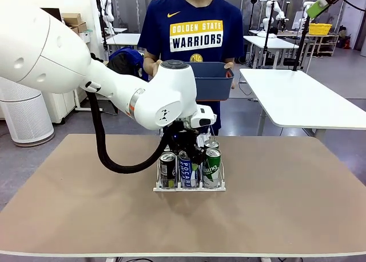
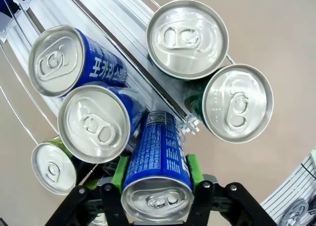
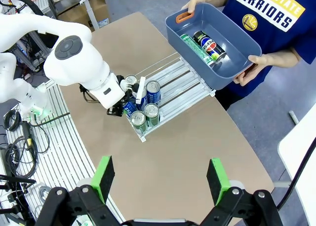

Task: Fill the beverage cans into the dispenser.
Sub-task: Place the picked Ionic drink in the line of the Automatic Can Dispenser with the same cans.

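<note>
- The left arm (image 1: 86, 73) comes in from the left across the worktop (image 1: 68, 210), and its wrist hangs right over the dispenser (image 1: 189, 188). It is by far the nearer arm to the rack.
- The left hand (image 2: 157, 179) is clamped on a blue-and-white can (image 2: 155, 147), with a green pad (image 2: 120, 172) pressed to each side just under the silver top.
- This can's long axis runs along the fingers, close to upright with a slight tilt. Its top faces the wrist and its base points down into the dispenser.
- The base lies just beside another blue can (image 2: 96, 122) and near the end of a thin divider (image 2: 170, 105). I cannot tell which lane it is over.
- At the front lip stand a black-and-green can (image 1: 167, 171) on the left and a green can (image 1: 212, 167) on the right.
- The coming move looks like a straight lowering and release. The likely risks are the base catching the divider or nudging its neighbour.
- Beyond the rack a person (image 1: 191, 33) holds a dark blue bin (image 1: 211, 82) off the worktop, with spare cans (image 3: 205, 44) lying on their sides inside it.
- The right hand (image 3: 160, 181) is empty with its fingers spread wide, high above the worktop and well apart from the dispenser.
</note>
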`<state>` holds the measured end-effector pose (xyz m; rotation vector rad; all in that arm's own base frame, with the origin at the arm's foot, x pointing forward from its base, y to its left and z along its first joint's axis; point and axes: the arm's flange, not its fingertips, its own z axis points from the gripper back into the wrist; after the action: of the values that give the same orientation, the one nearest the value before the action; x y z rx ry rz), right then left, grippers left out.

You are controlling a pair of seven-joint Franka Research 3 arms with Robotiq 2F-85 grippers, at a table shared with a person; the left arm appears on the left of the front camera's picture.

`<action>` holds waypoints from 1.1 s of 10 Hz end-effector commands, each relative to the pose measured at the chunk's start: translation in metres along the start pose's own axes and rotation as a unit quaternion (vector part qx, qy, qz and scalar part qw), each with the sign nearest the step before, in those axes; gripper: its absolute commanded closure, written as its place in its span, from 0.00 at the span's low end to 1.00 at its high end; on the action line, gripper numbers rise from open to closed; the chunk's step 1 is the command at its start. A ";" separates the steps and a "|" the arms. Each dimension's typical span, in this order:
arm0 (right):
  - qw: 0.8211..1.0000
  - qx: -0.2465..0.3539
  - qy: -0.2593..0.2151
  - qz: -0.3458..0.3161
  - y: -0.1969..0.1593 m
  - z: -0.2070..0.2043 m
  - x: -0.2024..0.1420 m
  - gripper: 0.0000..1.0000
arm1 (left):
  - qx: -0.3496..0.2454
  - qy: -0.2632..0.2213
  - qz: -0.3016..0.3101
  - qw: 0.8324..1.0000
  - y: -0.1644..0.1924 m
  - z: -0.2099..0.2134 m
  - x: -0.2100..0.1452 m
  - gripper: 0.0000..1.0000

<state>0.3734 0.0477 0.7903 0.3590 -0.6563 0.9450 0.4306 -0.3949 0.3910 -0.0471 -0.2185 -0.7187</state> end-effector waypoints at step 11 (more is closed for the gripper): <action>1.000 0.000 0.000 0.000 0.000 0.000 0.000 0.00 | 0.022 -0.031 0.004 0.999 -0.006 0.028 -0.007 0.18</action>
<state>0.3734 0.0477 0.7903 0.3590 -0.6563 0.9450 0.4267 -0.3964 0.4136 -0.0452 -0.2640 -0.7215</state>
